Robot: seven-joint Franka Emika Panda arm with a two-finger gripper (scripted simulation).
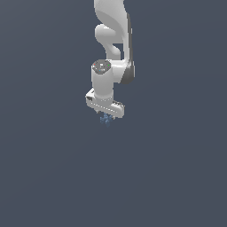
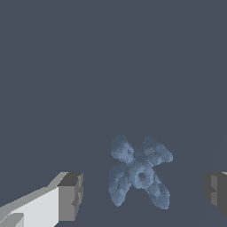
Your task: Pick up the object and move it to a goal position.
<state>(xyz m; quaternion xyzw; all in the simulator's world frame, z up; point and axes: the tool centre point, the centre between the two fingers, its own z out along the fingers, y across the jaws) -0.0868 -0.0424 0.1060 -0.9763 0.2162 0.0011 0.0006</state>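
The object [image 2: 139,170] is a small dull-blue lump with several knobbly lobes spreading out like a cross. In the exterior view the object [image 1: 105,119] peeks out just below the white gripper body, much narrower than it. My gripper [image 2: 142,190] is open: one grey fingertip [image 2: 71,196] stands on one side of the lump and the other fingertip [image 2: 217,191] far out on the opposite side, both apart from it. In the exterior view the gripper [image 1: 105,114] points down over the lump, and its fingers are mostly hidden by the hand.
A plain dark grey-blue surface [image 1: 168,168] fills both views. The white arm [image 1: 113,40] rises from the gripper to the upper edge of the exterior view. Nothing else shows.
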